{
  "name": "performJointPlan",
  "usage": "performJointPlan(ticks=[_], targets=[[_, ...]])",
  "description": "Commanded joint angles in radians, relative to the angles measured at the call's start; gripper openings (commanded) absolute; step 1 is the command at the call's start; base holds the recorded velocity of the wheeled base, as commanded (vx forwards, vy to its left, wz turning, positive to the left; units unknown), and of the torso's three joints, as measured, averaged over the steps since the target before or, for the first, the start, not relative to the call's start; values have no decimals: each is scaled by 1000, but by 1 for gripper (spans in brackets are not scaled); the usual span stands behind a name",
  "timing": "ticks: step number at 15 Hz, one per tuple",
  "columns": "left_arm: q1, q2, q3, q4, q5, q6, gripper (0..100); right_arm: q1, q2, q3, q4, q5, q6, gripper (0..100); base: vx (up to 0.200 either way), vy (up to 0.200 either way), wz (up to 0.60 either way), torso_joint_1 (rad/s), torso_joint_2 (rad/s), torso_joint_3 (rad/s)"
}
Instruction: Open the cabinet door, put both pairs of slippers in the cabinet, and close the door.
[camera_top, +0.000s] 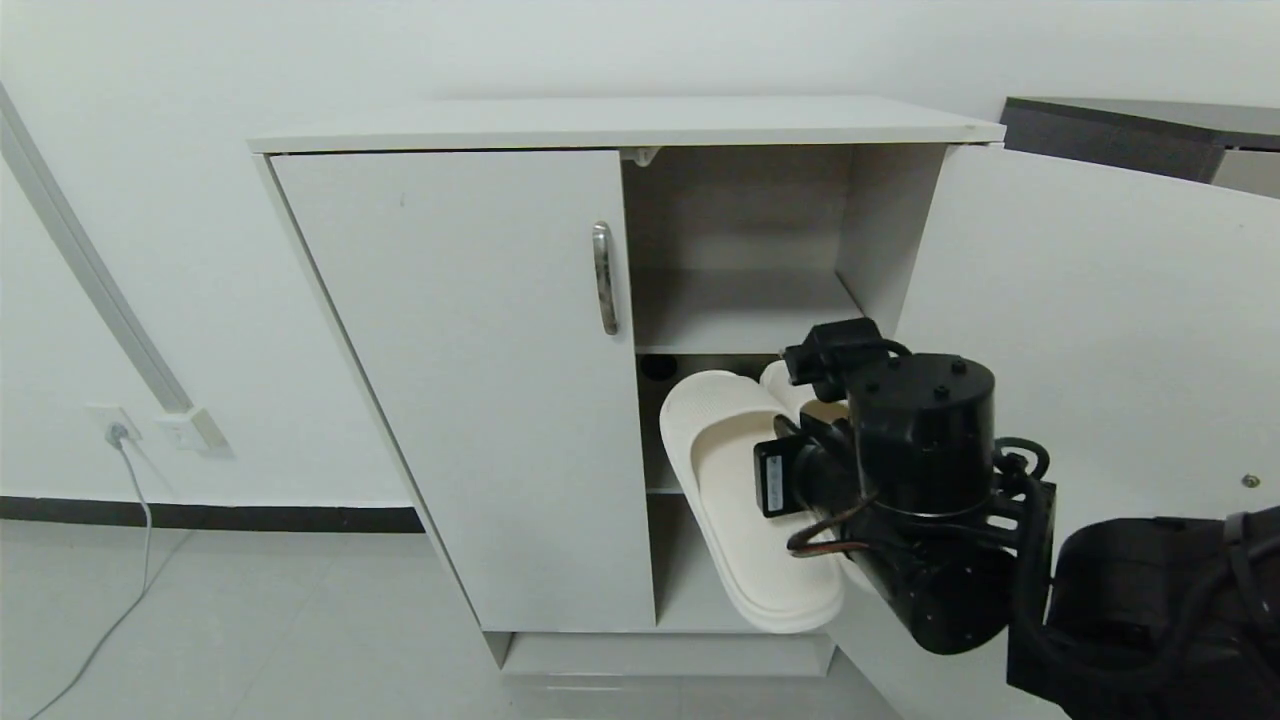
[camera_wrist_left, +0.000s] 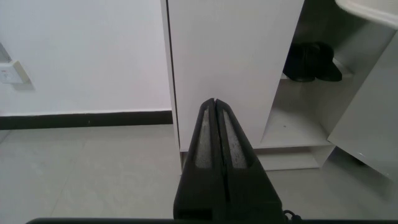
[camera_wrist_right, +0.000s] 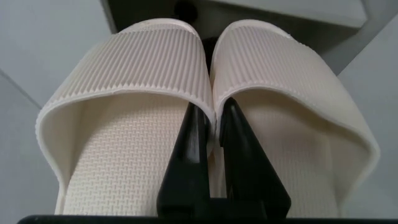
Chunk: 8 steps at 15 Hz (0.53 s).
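A pair of cream slippers (camera_top: 715, 470) hangs toe-up in front of the white cabinet's open right half, about level with its middle shelf. My right gripper (camera_wrist_right: 210, 115) is shut on the two inner strap edges of the cream slippers (camera_wrist_right: 124, 93), pinching them together. A pair of black slippers (camera_wrist_left: 311, 62) lies on a lower shelf inside the cabinet. The cabinet's left door (camera_top: 450, 400) is closed, with a metal handle (camera_top: 603, 277); the right door (camera_top: 1080, 330) stands wide open. My left gripper (camera_wrist_left: 214, 106) is shut on nothing, low over the floor, facing the cabinet's base.
The upper shelf (camera_top: 735, 310) is bare. The open door stands close beside my right arm. A wall socket with a grey cable (camera_top: 118, 435) is at the far left, above grey floor (camera_top: 250, 620). A dark desk (camera_top: 1130, 130) stands behind the cabinet at the right.
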Motion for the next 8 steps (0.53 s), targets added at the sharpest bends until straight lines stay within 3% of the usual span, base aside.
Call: performJointPlan(ticks=[1, 5, 8], targets=[[0, 1, 0, 0, 0, 1, 0, 7, 22, -154, 128, -50, 34, 0, 0, 0, 0, 0, 0, 0], [0, 1, 0, 0, 0, 1, 0, 10, 48, -372, 441, -79, 189, 0, 0, 0, 0, 0, 0, 0], [0, 1, 0, 0, 0, 1, 0, 8, 70, -415, 500, -126, 212, 0, 0, 0, 0, 0, 0, 0]])
